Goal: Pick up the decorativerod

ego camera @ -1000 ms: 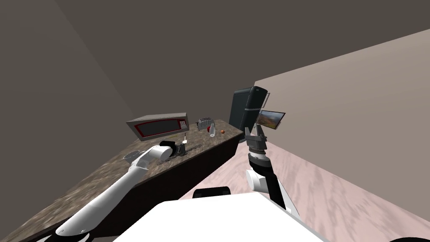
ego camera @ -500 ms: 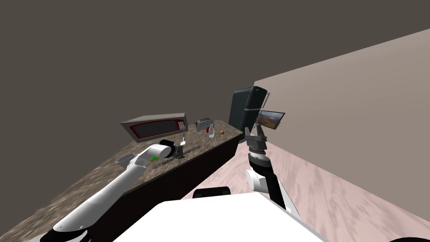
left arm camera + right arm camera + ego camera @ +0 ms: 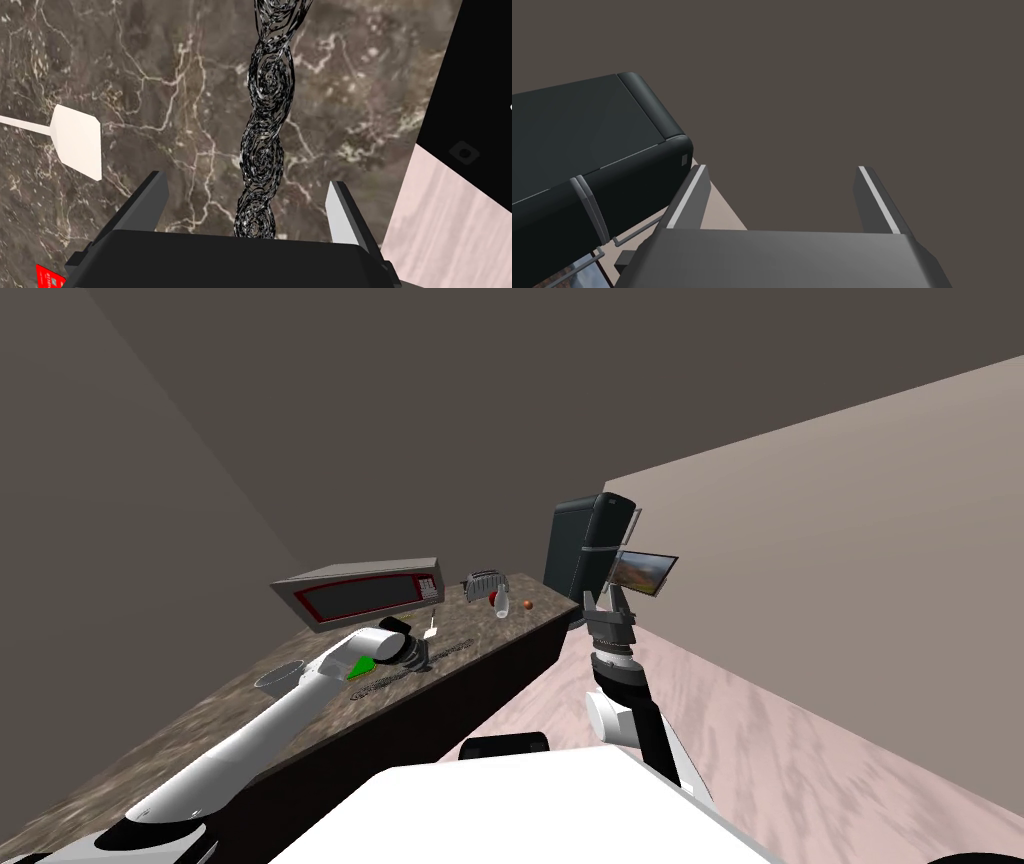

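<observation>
The decorative rod (image 3: 265,125) is a long twisted spiral of black and silver, lying flat on the dark marbled counter (image 3: 165,75). In the head view the decorative rod (image 3: 452,647) lies near the counter's front edge. My left gripper (image 3: 247,205) hangs over it, open, with one finger on each side of the rod and apart from it. The rod's near end is hidden under the gripper's body. From the head camera the left gripper (image 3: 420,656) sits at mid-counter. My right gripper (image 3: 779,200) is open and holds nothing, raised off the counter's end near the fridge, right gripper (image 3: 608,603).
A white spatula-like piece (image 3: 75,140) lies beside the rod. On the counter stand a microwave (image 3: 355,593), a toaster (image 3: 483,584), a glass (image 3: 503,605), a small orange ball (image 3: 528,604) and a round bowl (image 3: 280,673). A black fridge (image 3: 585,548) stands past the counter's end.
My left arm has swung left and nearer along the counter. The counter things have slid left in the head view as I moved. The right arm is as before.
</observation>
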